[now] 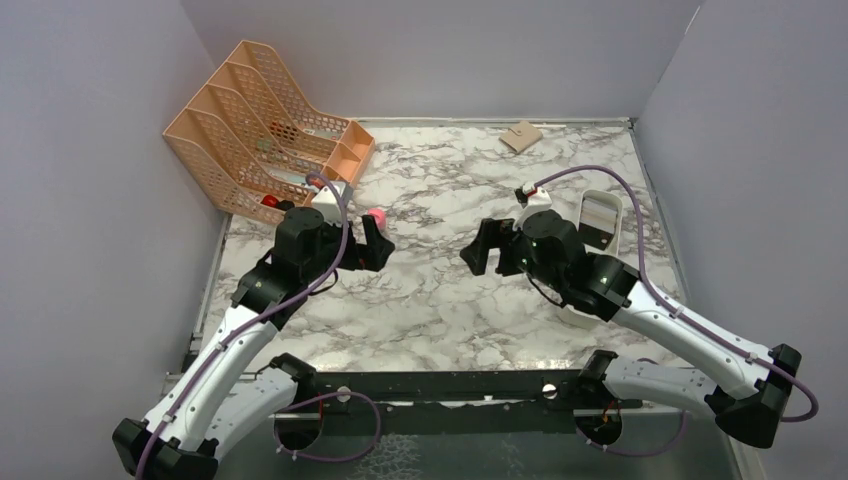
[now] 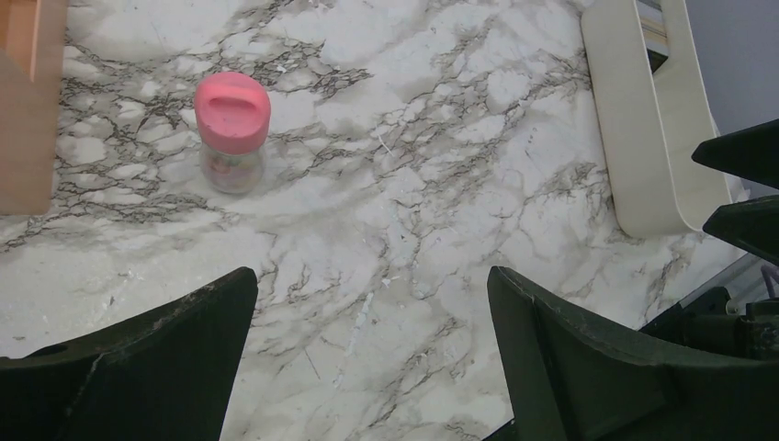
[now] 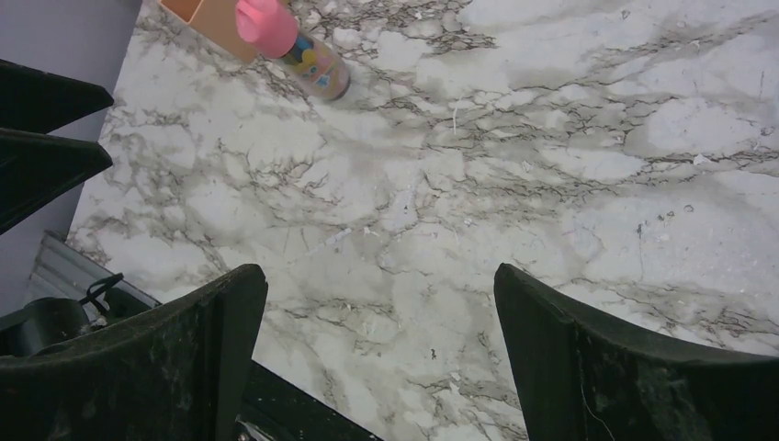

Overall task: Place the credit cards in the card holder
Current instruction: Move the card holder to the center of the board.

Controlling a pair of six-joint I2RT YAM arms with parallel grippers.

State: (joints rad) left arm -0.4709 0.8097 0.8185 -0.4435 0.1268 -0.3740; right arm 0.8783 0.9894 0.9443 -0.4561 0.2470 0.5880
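The tan card holder [image 1: 521, 135] lies folded at the far edge of the marble table, right of centre. Greyish credit cards [image 1: 598, 212] lie flat in a white oblong tray [image 1: 614, 238] on the right; in the left wrist view only an edge of them [image 2: 654, 28] shows inside the tray [image 2: 643, 138]. My left gripper [image 1: 382, 245] [image 2: 372, 285] hovers open over bare marble at mid-table. My right gripper [image 1: 472, 252] [image 3: 379, 280] faces it, open too, with nothing between its fingers. Both are well short of the holder and apart from the tray.
A peach mesh file rack [image 1: 265, 125] stands at the back left. A small pink-capped bottle [image 1: 377, 215] [image 2: 232, 129] [image 3: 294, 41] stands just beyond my left gripper, near the rack. Grey walls close off the left, back and right sides.
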